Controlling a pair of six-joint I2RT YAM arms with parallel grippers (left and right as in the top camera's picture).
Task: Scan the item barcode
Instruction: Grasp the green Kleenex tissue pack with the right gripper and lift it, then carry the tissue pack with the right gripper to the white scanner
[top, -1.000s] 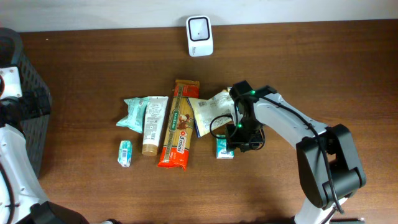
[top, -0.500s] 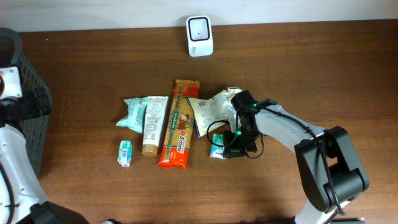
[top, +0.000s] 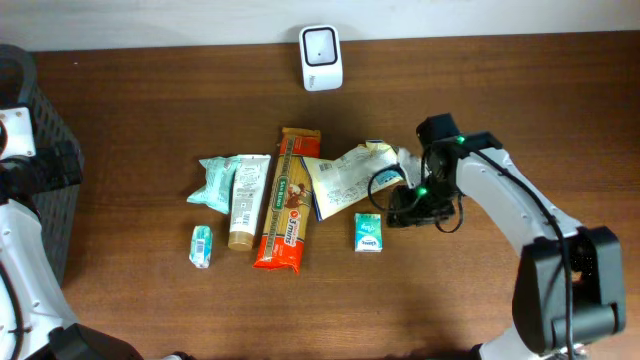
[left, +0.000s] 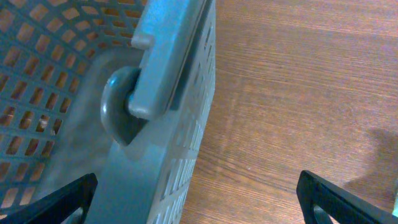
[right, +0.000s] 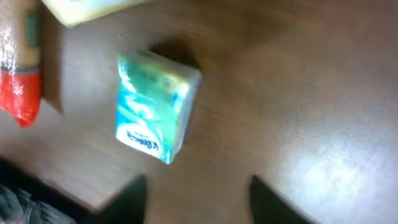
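Note:
A small teal tissue pack (top: 368, 232) lies flat on the wooden table, just left of my right gripper (top: 402, 210). In the right wrist view the pack (right: 155, 106) sits ahead of my right gripper (right: 199, 202), apart from it. That gripper is open, its blurred dark fingers (right: 134, 198) holding nothing. The white barcode scanner (top: 321, 58) stands at the table's far edge. My left gripper (left: 196, 208) is open wide, with the grey basket's rim (left: 168, 68) beneath it.
Left of the pack lie a white-yellow packet (top: 345, 177), a long pasta packet (top: 286, 198), a tube (top: 247, 200), a teal pouch (top: 214, 182) and a small teal item (top: 201, 245). The dark basket (top: 45, 170) stands at the table's left edge.
My right gripper closed at the tissue pack, then opened and drew back to the right and up. The pack now lies free, slightly further right. The left arm has not moved.

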